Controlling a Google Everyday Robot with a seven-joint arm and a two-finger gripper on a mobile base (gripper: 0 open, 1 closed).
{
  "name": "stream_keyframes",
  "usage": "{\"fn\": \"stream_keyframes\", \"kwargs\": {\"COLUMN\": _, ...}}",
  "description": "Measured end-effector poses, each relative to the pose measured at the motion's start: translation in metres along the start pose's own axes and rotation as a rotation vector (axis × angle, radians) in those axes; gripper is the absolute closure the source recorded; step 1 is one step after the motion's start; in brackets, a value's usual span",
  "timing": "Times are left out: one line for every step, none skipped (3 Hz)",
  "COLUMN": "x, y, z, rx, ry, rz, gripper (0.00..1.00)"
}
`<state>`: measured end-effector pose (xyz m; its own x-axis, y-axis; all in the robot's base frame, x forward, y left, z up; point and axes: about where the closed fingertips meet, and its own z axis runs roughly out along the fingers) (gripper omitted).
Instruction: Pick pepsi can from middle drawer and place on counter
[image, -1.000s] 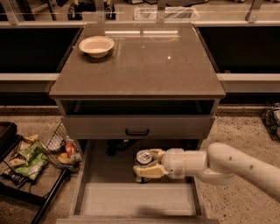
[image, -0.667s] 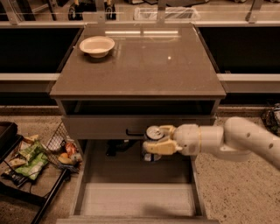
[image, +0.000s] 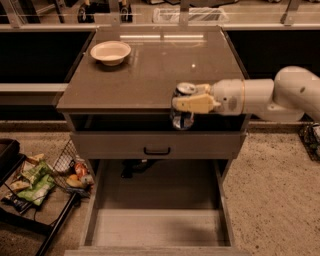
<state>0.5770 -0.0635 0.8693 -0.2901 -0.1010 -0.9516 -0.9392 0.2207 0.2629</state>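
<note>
1. Hanging at the front edge of the counter (image: 150, 65), the pepsi can (image: 182, 116) is held roughly upright. Its silver top is seen just above slab level, and its body sits lower, in front of the thin edge.
2. The can is clamped by the gripper (image: 187, 98), which comes in from the counter's right side and is closed on the can's upper half. One tan finger (image: 196, 104) lies across its front.
3. Risk: if the can is carried inward without more lift, its lower part could be knocked against the counter's edge. It could then be tilted or pushed out of the grasp.
4. Risk: if grip is lost here, the can would be dropped below the counter's front. It would land in the pulled-out middle drawer (image: 160, 227) or on the floor.
5. Risk: slipping is judged possible, since a smooth can is gripped high.
6. Risk: if released too close to the counter's front edge, the can could be toppled off.
7. The bowl (image: 110, 51) is at the counter's far-left corner, well apart, so no clash is expected.
</note>
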Motion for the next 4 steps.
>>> {"fn": "stream_keyframes", "kwargs": {"x": -0.094, "y": -0.039, "z": -0.011, "rx": 0.114, "ry": -0.048, "rz": -0.014, "gripper": 1.00}}
{"fn": "stream_keyframes", "kwargs": {"x": -0.128, "y": -0.062, "z": -0.010, "rx": 0.179, "ry": -0.084, "rz": -0.029, "gripper": 1.00}}
{"fn": "stream_keyframes", "kwargs": {"x": -0.120, "y": -0.090, "z": 0.002, "rx": 0.231, "ry": -0.110, "rz": -0.055, "gripper": 1.00}}
{"fn": "stream_keyframes", "kwargs": {"x": -0.094, "y": -0.108, "z": 0.032, "rx": 0.254, "ry": -0.077, "rz": -0.178, "gripper": 1.00}}
